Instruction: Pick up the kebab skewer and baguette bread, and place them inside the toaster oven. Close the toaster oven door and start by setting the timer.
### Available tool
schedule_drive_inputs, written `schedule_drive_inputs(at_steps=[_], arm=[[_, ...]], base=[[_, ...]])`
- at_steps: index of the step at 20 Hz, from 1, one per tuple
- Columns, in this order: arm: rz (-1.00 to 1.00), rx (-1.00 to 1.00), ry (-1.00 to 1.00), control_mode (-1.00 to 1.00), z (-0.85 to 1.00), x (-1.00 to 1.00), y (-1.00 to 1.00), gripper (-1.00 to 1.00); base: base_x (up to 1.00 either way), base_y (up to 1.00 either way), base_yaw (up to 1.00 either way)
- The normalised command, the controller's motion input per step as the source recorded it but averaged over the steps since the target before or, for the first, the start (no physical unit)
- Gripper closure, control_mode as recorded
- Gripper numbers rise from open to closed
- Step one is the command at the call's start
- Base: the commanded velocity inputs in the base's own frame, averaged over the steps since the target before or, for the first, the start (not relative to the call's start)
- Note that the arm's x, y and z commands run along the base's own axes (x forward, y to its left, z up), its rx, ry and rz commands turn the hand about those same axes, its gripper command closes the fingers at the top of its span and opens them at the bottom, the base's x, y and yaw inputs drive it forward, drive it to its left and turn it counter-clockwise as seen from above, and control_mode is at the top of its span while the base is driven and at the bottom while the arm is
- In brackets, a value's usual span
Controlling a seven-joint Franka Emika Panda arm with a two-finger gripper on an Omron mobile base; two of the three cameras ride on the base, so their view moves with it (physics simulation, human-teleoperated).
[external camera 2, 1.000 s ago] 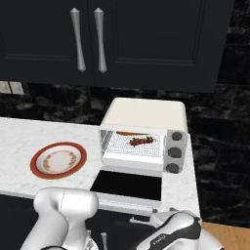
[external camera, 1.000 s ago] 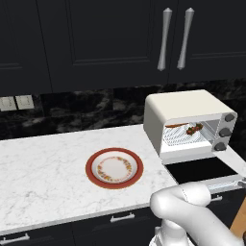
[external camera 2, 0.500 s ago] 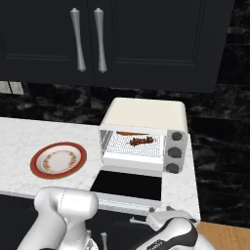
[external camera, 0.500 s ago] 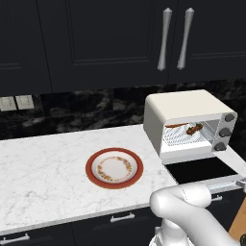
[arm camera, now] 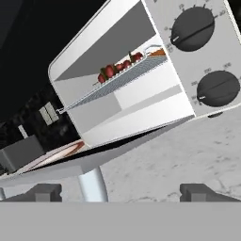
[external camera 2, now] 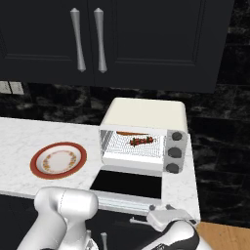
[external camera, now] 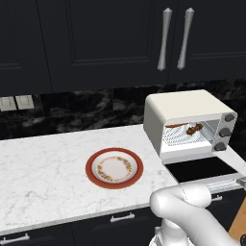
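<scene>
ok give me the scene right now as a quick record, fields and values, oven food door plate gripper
toaster oven: cream-white, on the counter's right end, below the dark cabinets
toaster oven door: folded down flat, open
kebab skewer: on the wire rack inside the oven
baguette bread: on the rack behind the skewer
plate: red-rimmed, on the marble counter left of the oven, nothing on it
gripper: jaws spread wide, holding nothing, low in front of the open door with the door's bar handle between the finger tips
knobs: grey, on the oven's right panel
task left: close door, set timer
</scene>
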Motion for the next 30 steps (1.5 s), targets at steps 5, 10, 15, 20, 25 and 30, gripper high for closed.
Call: schedule_drive_inputs(at_steps=[5, 10, 15, 20, 25, 30], arm=[[0.00, 0.13, -0.04, -1.00, 0.26, 0.09, 0.02, -1.00], [0.00, 0.13, -0.03, -1.00, 0.25, 0.15, 0.14, -1.00], [0.00, 0.13, -0.01, -1.00, 0.28, 0.24, 0.19, -1.00], [0.00, 0.13, 0.00, -1.00, 0.32, 0.28, 0.21, -1.00], [0.00, 0.12, 0.00, -1.00, 0.34, 0.31, 0.23, -1.00], [-0.01, 0.09, 0.00, -1.00, 0.26, 0.48, 0.28, -1.00]], base=[[0.00, 0.00, 0.00], [0.00, 0.00, 0.00], [0.00, 0.00, 0.00], [0.00, 0.00, 0.00], [0.00, 0.00, 0.00], [0.00, 0.00, 0.00]])
